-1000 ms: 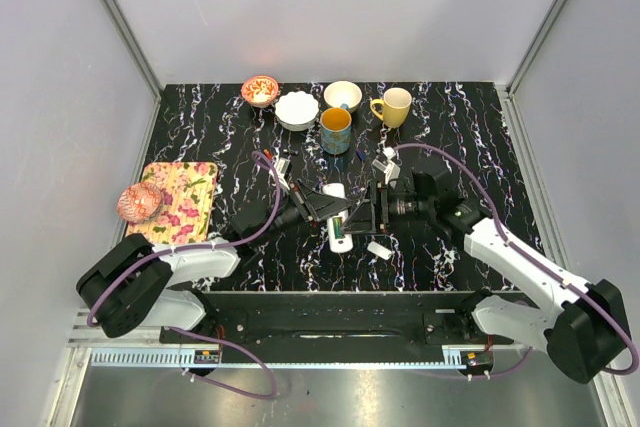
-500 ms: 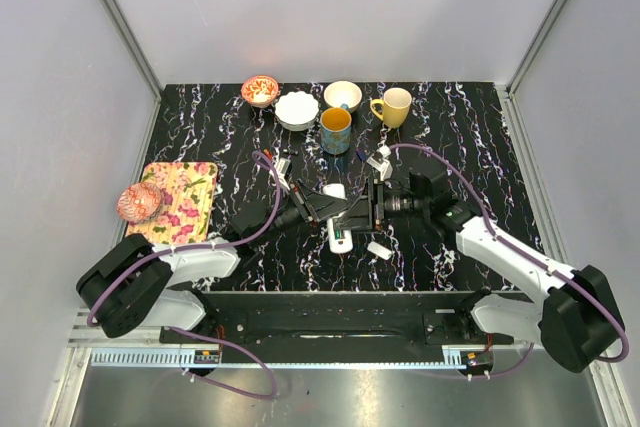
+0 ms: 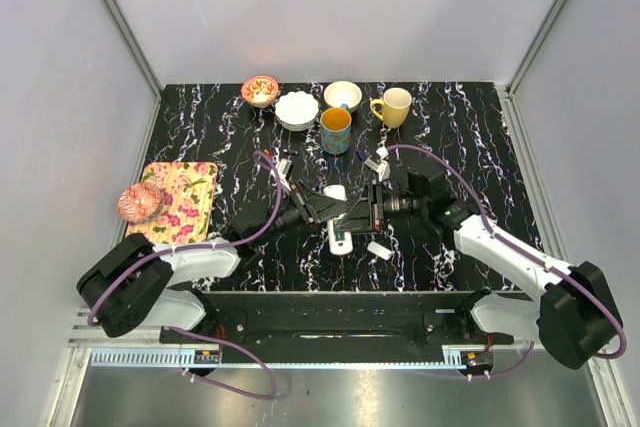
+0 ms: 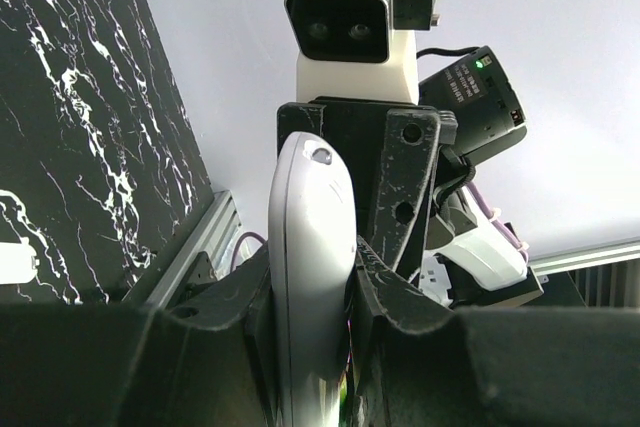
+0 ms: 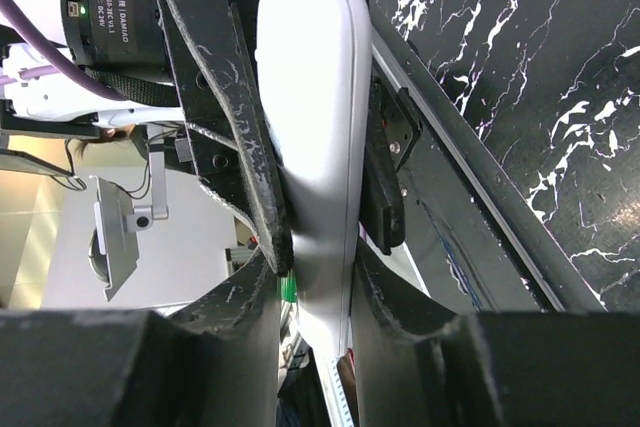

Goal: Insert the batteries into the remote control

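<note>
The remote (image 3: 336, 194) is held at mid-table (image 3: 470, 147) between both arms, its long axis running near to far. It is clamped by the left gripper (image 3: 327, 209) and pinched by the right gripper (image 3: 359, 212) from opposite sides.

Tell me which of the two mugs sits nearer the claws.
The blue mug with the orange inside; the yellow mug stands farther back, to its right.
</note>
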Controlling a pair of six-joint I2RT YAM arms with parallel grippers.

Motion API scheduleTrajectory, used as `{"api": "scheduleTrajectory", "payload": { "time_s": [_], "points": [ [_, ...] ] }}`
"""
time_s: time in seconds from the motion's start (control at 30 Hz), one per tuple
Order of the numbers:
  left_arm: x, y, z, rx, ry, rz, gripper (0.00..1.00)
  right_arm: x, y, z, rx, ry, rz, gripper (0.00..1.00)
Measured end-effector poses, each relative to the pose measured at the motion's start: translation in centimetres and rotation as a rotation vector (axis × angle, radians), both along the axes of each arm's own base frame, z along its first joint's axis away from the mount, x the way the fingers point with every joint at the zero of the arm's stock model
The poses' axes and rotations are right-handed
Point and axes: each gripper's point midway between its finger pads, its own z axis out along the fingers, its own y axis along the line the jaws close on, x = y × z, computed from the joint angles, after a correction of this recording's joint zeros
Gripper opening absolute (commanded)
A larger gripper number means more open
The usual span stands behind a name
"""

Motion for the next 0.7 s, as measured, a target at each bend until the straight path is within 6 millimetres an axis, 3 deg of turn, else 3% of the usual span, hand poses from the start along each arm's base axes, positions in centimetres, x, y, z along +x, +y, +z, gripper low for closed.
{"api": "scheduleTrajectory", "payload": {
  "time_s": [0.47,0.57,0.7],
  "points": [
    [-0.03,-0.05,-0.24,0.011,-0.005,-0.001,0.00,0.05,0.09,-0.46,-0.068,-0.009,-0.013,0.11],
    [-0.04,-0.10,-0.51,0.021,-0.002,-0.001,0.00,0.04,0.18,-0.79,-0.082,-0.001,-0.018,0.01],
    [0.17,-0.06,-0.77,0.031,0.000,0.011,0.00,0.29,0.38,-1.03,-0.094,0.009,-0.019,0.00]
  ]
}}
